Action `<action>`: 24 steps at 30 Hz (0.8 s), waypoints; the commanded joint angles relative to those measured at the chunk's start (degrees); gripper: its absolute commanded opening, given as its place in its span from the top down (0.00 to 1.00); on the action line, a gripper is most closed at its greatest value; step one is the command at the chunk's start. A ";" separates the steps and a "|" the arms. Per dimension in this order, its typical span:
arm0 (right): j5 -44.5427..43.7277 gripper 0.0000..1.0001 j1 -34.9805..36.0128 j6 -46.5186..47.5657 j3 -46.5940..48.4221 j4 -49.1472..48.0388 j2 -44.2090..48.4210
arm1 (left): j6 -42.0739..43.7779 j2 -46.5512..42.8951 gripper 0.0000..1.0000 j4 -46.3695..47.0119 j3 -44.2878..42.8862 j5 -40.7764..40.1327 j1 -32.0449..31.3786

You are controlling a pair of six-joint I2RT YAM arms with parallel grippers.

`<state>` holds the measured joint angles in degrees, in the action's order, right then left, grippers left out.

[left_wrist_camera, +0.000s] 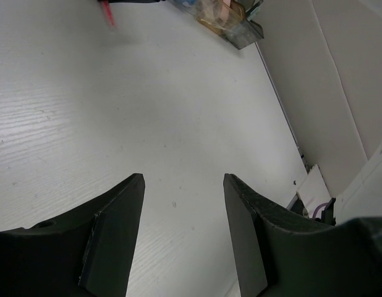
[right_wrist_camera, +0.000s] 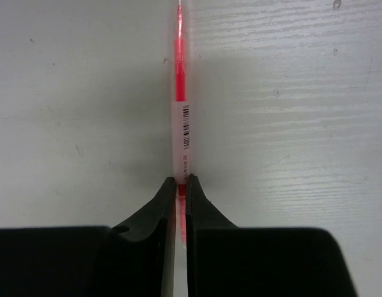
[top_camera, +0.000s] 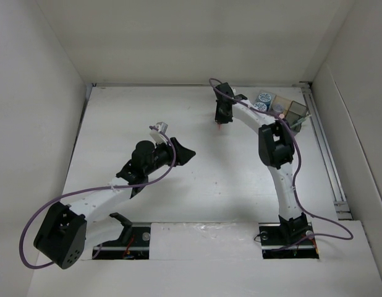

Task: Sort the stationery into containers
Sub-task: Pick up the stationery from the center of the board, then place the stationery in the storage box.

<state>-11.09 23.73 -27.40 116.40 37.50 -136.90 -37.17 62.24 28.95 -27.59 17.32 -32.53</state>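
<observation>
Up at the far middle of the table [top_camera: 178, 204], the right gripper [right_wrist_camera: 181, 183] is pinched tight on a pink-red pen [right_wrist_camera: 180, 117], its two black jaws closed against the pen's near end so that only a sliver of red shows between them. The pen runs straight out from the fingertips, away from the wrist camera. A white label with a small barcode wraps the barrel just past the jaws, and the translucent red body carries on beyond it to the top edge of that view. In the overhead view the right arm reaches forward and to the left, with the pen's red tip poking out below the gripper; whether the tip touches the table cannot be told. The block of square bins [top_camera: 294, 111] sits in the far right corner, well apart from the pen, with the right arm's forearm crossing between them. Two blue rolls [top_camera: 263, 98] with white-dotted tops sit in the bins at its left side, and what looks like a silvery-lavender cylinder [top_camera: 278, 109] stands just beside them. The left gripper [left_wrist_camera: 183, 185] hangs over bare tabletop nearer the middle, its fingers [left_wrist_camera: 117, 235] spread apart with nothing between them.
</observation>
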 commanded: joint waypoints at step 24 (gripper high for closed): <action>-1.99 1.00 -24.41 -22.77 -34.83 -21.15 40.57 | 0.43 -0.10 0.37 4.19 -0.53 5.79 -0.07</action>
<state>-7.20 5.54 -42.37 84.33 19.94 -97.89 -37.10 62.94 30.17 -27.59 21.28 -32.53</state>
